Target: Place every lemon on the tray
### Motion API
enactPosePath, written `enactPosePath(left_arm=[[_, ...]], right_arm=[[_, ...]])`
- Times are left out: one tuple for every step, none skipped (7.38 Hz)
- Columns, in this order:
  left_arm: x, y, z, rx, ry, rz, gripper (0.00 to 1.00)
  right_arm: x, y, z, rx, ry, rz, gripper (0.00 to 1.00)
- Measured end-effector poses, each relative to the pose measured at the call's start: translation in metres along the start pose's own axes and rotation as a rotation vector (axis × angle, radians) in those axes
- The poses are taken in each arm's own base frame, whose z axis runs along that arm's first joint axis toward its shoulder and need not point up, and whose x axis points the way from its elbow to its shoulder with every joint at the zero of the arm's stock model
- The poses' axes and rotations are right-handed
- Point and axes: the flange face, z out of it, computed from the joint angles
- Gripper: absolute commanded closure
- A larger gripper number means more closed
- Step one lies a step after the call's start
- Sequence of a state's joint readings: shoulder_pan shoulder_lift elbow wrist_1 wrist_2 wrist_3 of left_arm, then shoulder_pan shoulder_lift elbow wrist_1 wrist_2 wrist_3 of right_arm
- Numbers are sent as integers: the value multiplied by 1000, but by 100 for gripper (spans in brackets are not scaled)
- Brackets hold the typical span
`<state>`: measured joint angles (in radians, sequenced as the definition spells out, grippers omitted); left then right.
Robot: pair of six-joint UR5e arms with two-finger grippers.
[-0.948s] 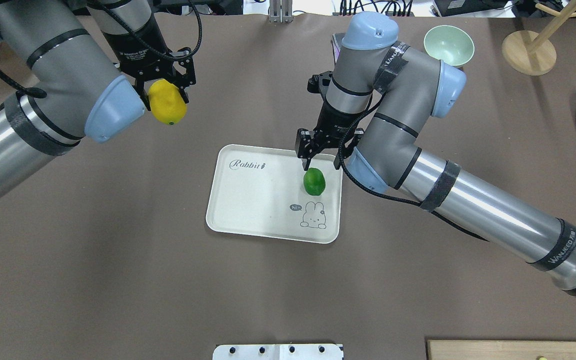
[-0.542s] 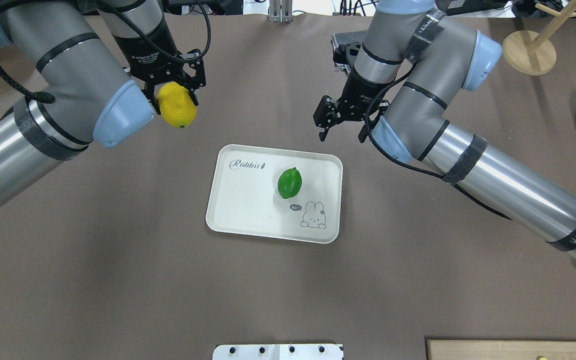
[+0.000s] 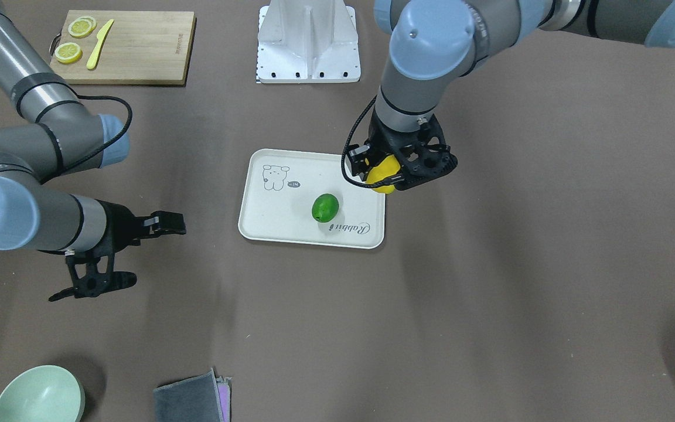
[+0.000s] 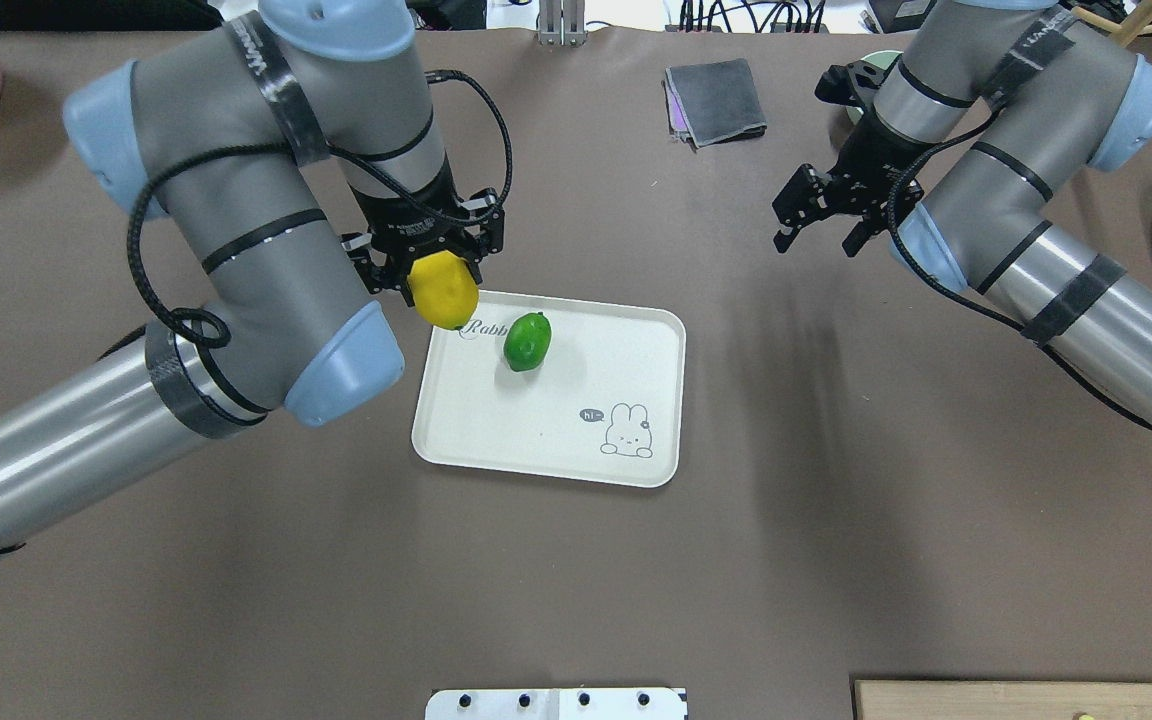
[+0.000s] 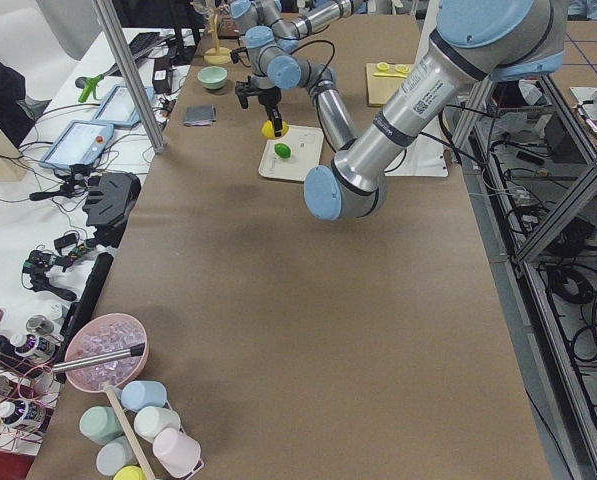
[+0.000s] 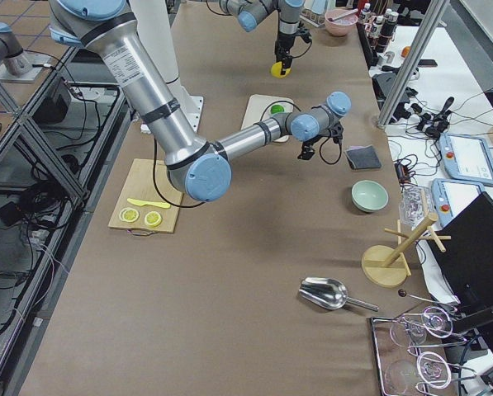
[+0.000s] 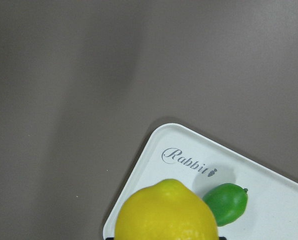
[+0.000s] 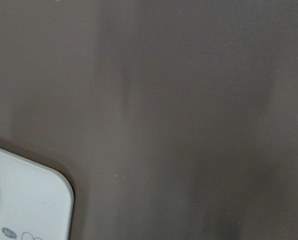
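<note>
My left claw [image 4: 439,283] is clamped on the yellow lemon [image 4: 444,295], held over the upper left corner of the tray [image 4: 556,440] in the overhead view, hiding part of the Rabbit script [image 4: 489,330]. The lemon's long axis runs diagonally, upper left to lower right of the frame. The green lemon [image 4: 526,341] lies on the tray just right of the yellow one. Its long axis is tilted lower left to upper right, nub end at the upper right. My right claw [image 4: 816,243] is at the upper right of the frame, fingers apart, empty, well apart from the tray.
</note>
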<state>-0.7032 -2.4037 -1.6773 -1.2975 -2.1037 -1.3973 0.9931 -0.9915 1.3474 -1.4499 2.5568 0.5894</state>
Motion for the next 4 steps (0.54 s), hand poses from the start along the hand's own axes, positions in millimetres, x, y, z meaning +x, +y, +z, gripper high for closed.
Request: enactPosePath(left_arm=[[8,20,25,15,-5,2,100],[15,32,49,28,-8,-1,91],[19,42,70,37,-11,-2,54],[21,51,82,45,-16,4,3]], right_arm=[[18,0,-5,11,0,0,0],[28,0,-8,16,-1,2,0],[35,1,-10,17,-3,3,0],[38,1,-10,15,-6,6,0]])
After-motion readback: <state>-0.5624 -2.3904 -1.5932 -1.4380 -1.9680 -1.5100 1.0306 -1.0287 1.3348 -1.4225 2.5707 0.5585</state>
